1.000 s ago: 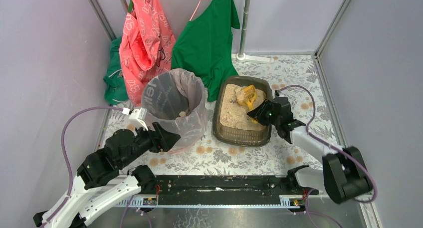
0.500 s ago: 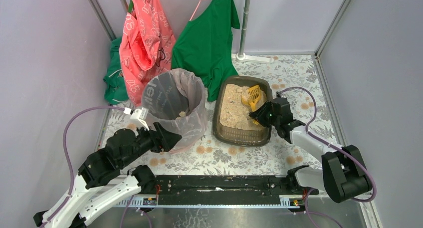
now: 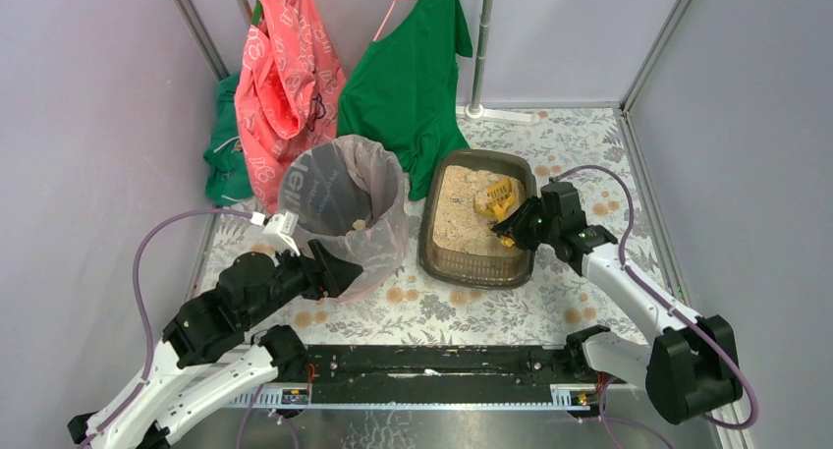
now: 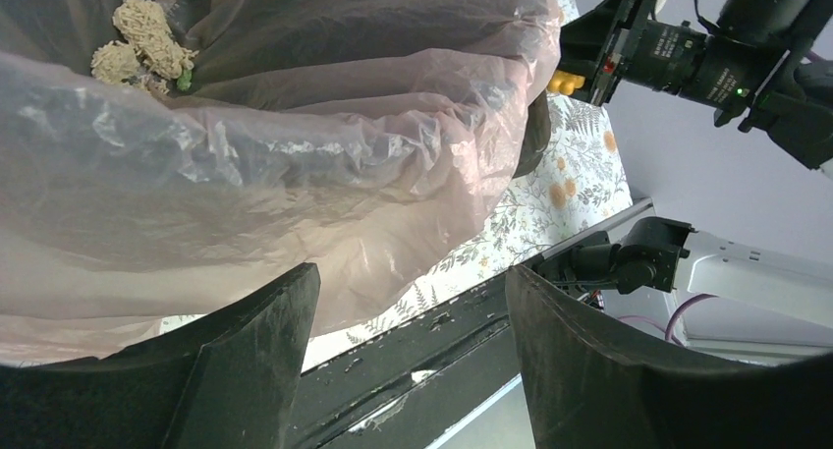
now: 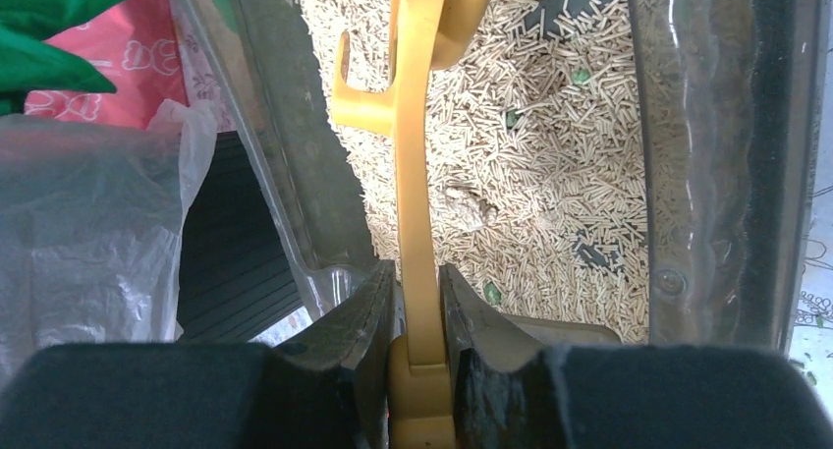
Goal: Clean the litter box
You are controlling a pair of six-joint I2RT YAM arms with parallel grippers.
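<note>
Litter box [image 3: 472, 270] sits on counter [image 3: 432, 307], right of centre. Right jaws over its near right rim, clenched on yellow scoop [image 3: 496, 196] handle, scoop head in the litter. Bagged bin [image 3: 305, 189] just left of box; left jaws released beside the bag.

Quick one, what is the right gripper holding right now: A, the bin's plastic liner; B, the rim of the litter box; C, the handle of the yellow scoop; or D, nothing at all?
C: in the right wrist view the right gripper is shut on the handle of the yellow scoop, whose head reaches out over the inside of the litter box.
</note>
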